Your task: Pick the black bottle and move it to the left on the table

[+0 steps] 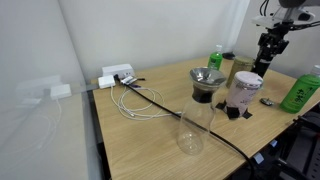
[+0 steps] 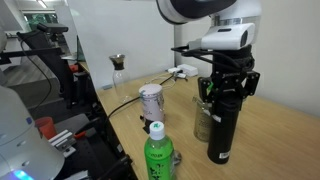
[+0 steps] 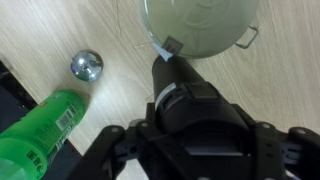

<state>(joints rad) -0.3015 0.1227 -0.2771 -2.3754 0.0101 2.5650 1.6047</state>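
A green bottle (image 2: 158,155) stands closest to the lens in an exterior view. At its 2 o'clock the black bottle (image 2: 220,140) is upright over the table (image 2: 280,140), its top clenched in the gripper (image 2: 224,108); whether its base touches the wood cannot be told. In an exterior view a glass carafe (image 1: 195,115) is nearest, with the gripped bottle far off at 1 o'clock. In the wrist view the black bottle (image 3: 185,95) reaches toward a round metal vessel (image 3: 200,25) at 12 o'clock, with a silver cap (image 3: 86,65) at 10 and the green bottle (image 3: 40,135) at 8.
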